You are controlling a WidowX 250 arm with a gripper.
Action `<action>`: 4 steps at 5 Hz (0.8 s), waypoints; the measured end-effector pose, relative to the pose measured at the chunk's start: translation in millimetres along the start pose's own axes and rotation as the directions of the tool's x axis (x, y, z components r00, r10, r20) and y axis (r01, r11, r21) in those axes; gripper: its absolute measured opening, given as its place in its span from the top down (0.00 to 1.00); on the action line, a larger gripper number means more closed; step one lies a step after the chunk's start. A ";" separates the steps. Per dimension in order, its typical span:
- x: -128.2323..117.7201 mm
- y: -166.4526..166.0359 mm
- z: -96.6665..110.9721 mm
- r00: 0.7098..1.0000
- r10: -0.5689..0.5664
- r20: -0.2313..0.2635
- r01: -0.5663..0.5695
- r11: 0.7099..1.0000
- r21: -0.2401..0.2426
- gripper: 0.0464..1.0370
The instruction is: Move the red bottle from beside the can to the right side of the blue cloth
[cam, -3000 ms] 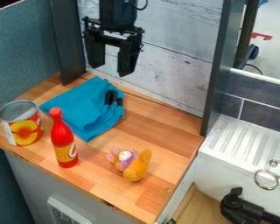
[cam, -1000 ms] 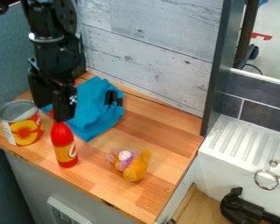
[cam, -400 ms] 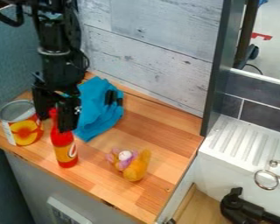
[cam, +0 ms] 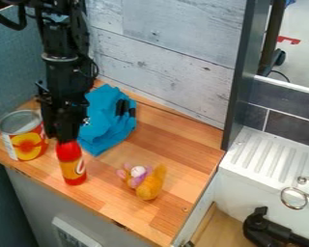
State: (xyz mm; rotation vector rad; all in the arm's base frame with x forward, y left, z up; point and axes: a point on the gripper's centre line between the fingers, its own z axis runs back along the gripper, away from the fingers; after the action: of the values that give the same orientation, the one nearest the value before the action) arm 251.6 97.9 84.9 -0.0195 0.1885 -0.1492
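From my remote station I see my gripper (cam: pixel 64 138) at the left of the wooden counter (cam: pixel 178 140), its 2 fingers closed around the neck of the red bottle (cam: pixel 71 164), which stands upright near the counter's front edge. The can (cam: pixel 28 142) with fruit on its label sits just left of the bottle. Behind it I have a crumpled blue cloth (cam: pixel 106 123) (2 dark patches on it), and an orange plush toy (cam: pixel 148 185) lies to its right.
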 end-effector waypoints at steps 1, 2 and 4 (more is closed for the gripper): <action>5.5 -0.2 15.6 1.000 0.009 0.013 -0.008 1.000 -0.016 0.71; 33.3 -13.9 45.5 0.997 -0.065 0.038 0.064 0.998 0.026 0.71; 99.3 -61.3 78.9 0.957 -0.266 0.116 0.256 0.962 0.097 0.71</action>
State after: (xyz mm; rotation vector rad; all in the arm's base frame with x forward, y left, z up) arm 354.0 22.9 146.1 0.0266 0.0500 -0.4186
